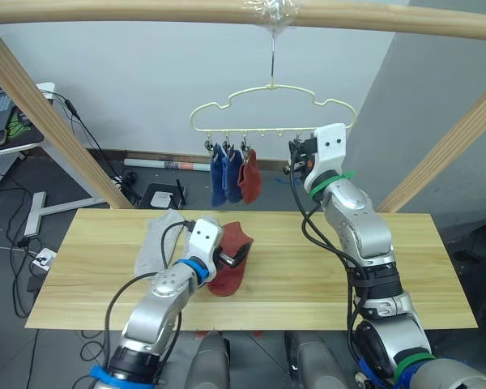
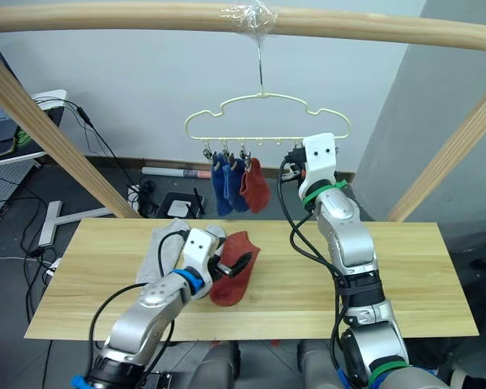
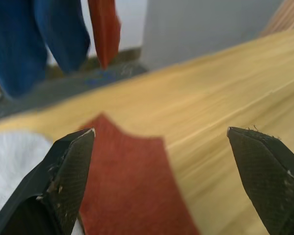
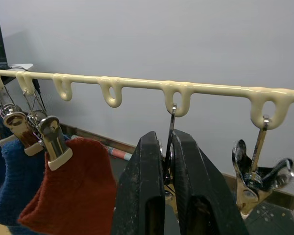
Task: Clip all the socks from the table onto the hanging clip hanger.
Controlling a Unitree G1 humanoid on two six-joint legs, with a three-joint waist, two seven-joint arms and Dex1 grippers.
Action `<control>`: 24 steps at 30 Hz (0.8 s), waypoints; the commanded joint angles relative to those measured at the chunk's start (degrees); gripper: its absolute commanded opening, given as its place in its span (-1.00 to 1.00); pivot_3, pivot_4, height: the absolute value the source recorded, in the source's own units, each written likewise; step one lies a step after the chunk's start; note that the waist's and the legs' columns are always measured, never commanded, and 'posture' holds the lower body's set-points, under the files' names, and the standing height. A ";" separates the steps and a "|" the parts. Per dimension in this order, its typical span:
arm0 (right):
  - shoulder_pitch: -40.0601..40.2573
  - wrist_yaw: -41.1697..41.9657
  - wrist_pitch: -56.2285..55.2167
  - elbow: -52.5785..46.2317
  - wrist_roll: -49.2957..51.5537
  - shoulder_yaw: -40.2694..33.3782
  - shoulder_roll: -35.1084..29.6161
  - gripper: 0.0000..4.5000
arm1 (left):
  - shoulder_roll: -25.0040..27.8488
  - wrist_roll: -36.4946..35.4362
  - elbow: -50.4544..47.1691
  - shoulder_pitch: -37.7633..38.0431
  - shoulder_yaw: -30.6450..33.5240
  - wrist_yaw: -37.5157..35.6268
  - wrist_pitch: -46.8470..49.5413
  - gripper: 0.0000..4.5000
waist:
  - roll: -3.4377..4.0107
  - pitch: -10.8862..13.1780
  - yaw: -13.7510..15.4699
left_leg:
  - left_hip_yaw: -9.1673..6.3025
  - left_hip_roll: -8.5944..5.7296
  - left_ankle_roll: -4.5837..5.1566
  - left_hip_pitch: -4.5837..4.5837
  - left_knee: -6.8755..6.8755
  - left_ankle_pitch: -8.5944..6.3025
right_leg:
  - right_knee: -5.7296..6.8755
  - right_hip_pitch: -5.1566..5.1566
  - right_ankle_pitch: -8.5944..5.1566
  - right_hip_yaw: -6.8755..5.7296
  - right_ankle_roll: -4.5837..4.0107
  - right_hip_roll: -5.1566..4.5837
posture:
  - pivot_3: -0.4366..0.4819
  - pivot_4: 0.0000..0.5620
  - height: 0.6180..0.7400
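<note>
The pale-yellow clip hanger [image 1: 271,105] hangs by its hook from the wooden beam. Two blue socks [image 1: 224,178] and one rust red sock [image 1: 249,180] are clipped side by side at its left part. On the table [image 1: 324,284] lies another rust red sock [image 1: 227,275], with a light grey sock [image 1: 158,241] to its left. My left gripper [image 3: 160,131] is open, low over the red sock [image 3: 132,186], fingers spread. My right gripper [image 4: 167,139] is raised to the hanger's right part and shut on a hanging metal clip [image 4: 171,120]; an empty clip [image 4: 257,178] hangs beside it.
A thick wooden beam [image 1: 146,12] spans the top, with slanted wooden posts [image 1: 49,121] at both sides behind the table. Cables, a stand and a desk with a laptop [image 1: 0,113] are on the floor at the far left. Bare tabletop stretches to the right.
</note>
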 commanded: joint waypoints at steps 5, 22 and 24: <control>0.74 0.08 1.87 -4.05 0.63 -0.68 -0.89 -1.00 | -4.86 8.32 14.00 -6.10 -2.17 4.84 -2.68 1.00 | 0.02 0.00 -0.10 | 0.01 -0.01 0.00 0.00 -0.01 0.00 | -0.01 0.01 0.07 0.00 0.13 -0.01 | -0.02 -0.15 1.00; 1.59 0.03 5.43 -6.56 0.42 -1.12 -2.54 -1.00 | -8.67 15.16 23.35 -8.41 -5.08 5.61 -2.13 0.18 | 0.04 -0.01 -0.28 | -0.01 -0.01 0.00 0.08 0.03 0.00 | 0.01 0.10 0.01 -0.01 0.32 0.00 | -0.08 -0.09 1.00; 1.68 0.35 5.56 -6.63 0.46 -1.12 -2.97 -1.00 | -8.23 16.15 22.56 -7.37 -5.82 5.04 -2.86 -0.07 | 0.04 -0.01 -0.28 | -0.01 -0.01 0.00 0.07 0.02 0.00 | -0.01 0.10 0.01 -0.01 0.31 -0.01 | -0.08 -0.09 1.00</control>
